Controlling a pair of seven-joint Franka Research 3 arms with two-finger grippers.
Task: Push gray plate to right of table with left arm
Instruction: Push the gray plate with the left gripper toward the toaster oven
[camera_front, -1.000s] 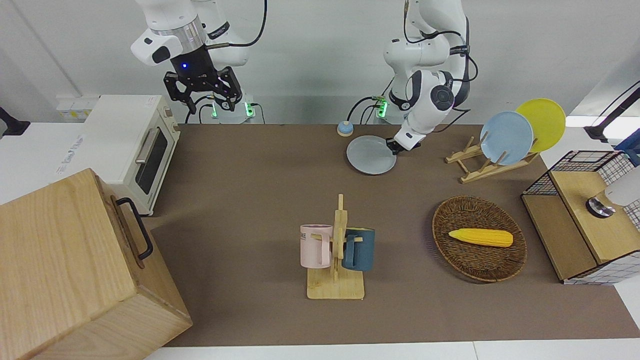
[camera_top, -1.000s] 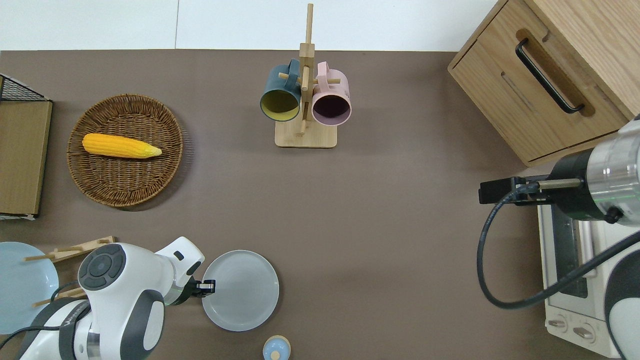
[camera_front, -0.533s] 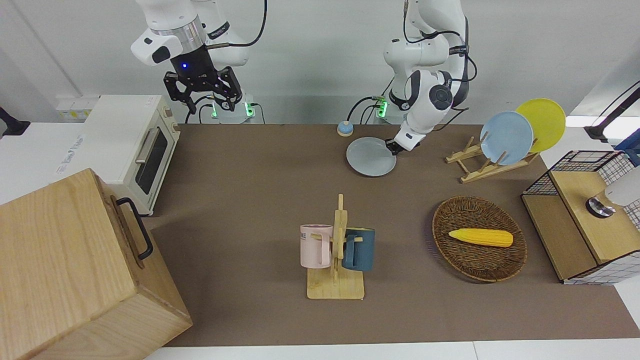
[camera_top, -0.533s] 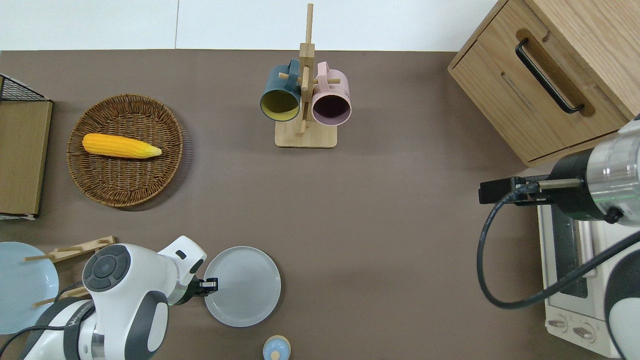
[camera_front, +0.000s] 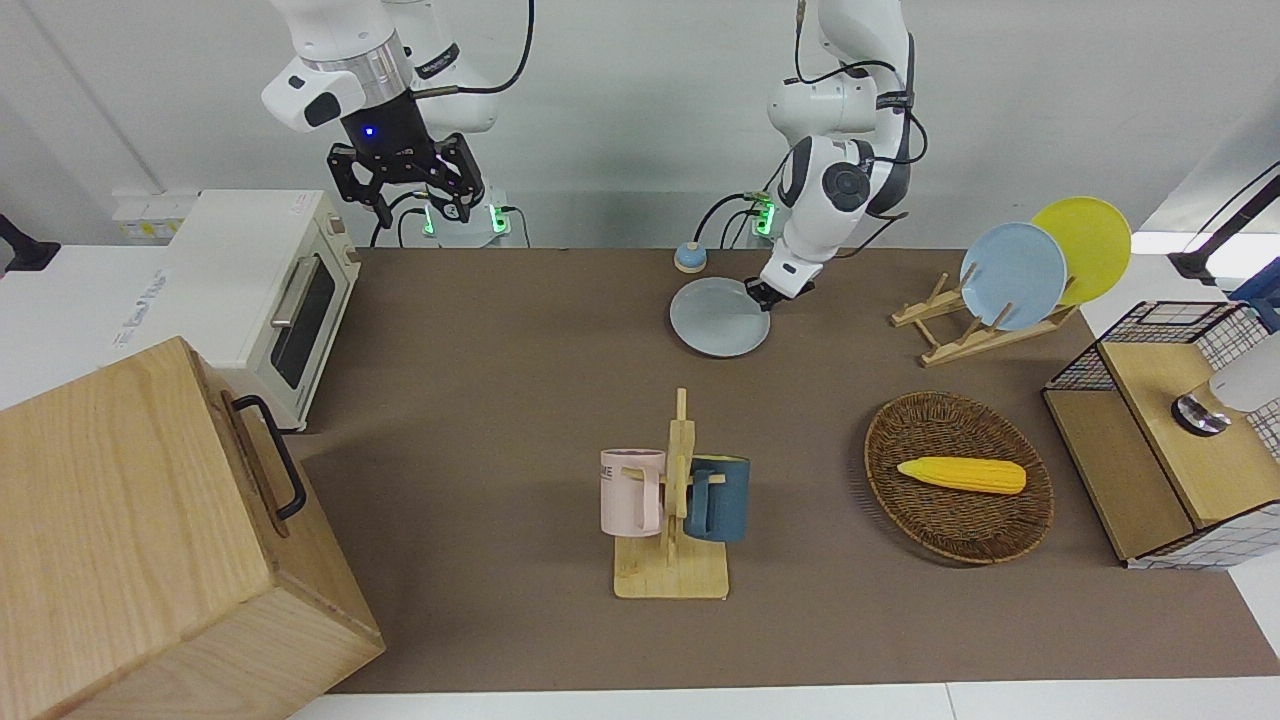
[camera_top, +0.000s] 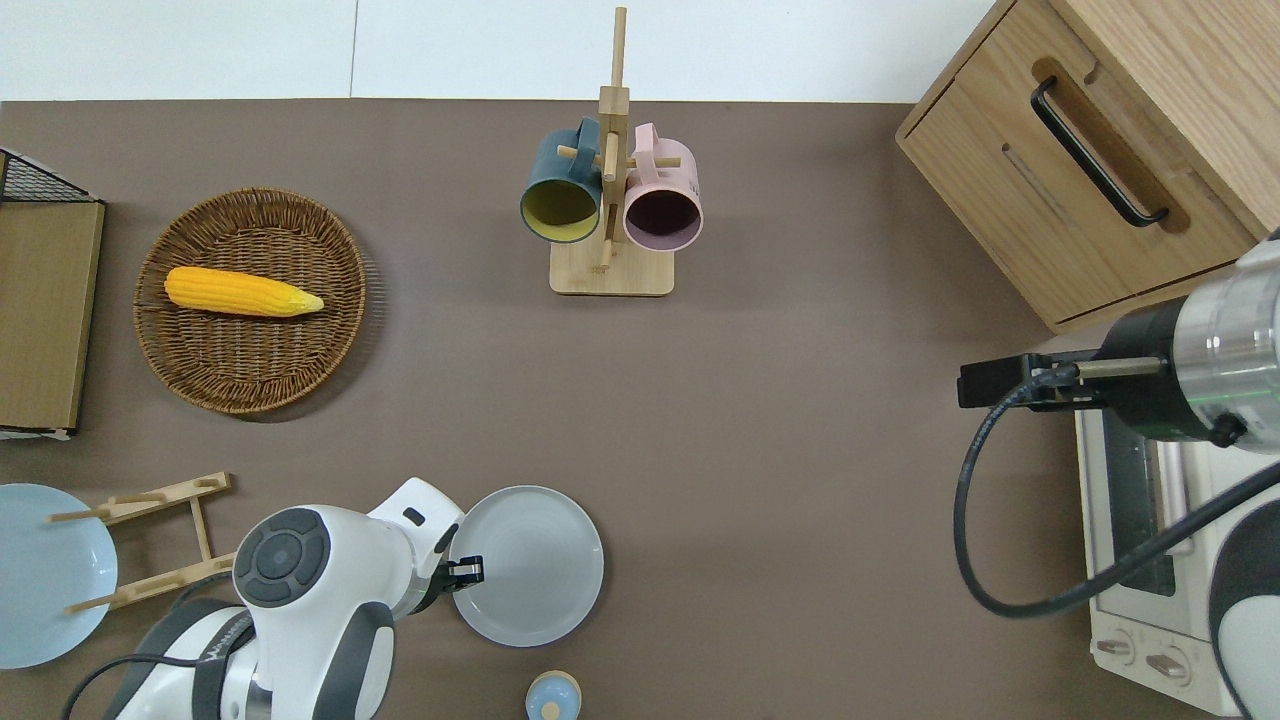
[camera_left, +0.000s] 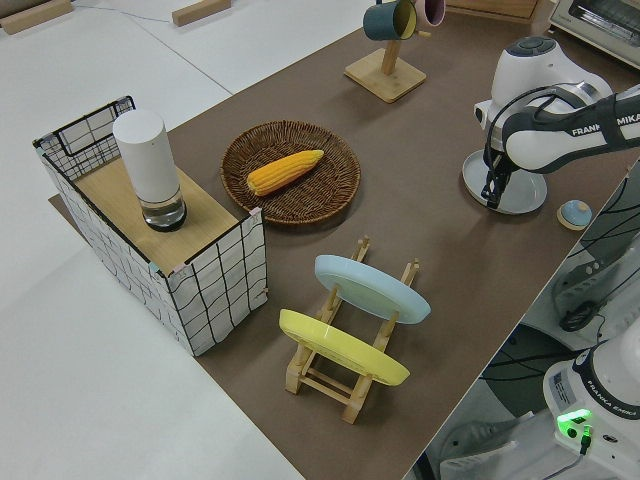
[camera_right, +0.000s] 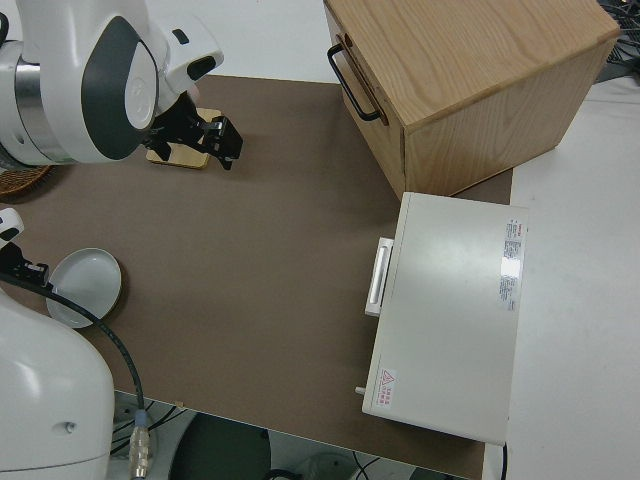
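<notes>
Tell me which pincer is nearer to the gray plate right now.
Left. The left pincer is at the gray plate's rim, on the side toward the left arm's end of the table. The right arm is parked.

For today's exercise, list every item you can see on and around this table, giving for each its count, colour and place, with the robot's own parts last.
Round gray plate: 1, pale gray, on brown table, near robots.
Plate rack: 1, wooden; holds sky-blue plate, yellow plate.
Wicker basket: 1, brown; holds yellow corn cob.
Mug rack: 1, wooden; teal mug, pink mug.
Toaster oven: 1, white.
Wooden cabinet: 1.
Left gripper: black, at plate's rim.
Right arm: parked.
</notes>
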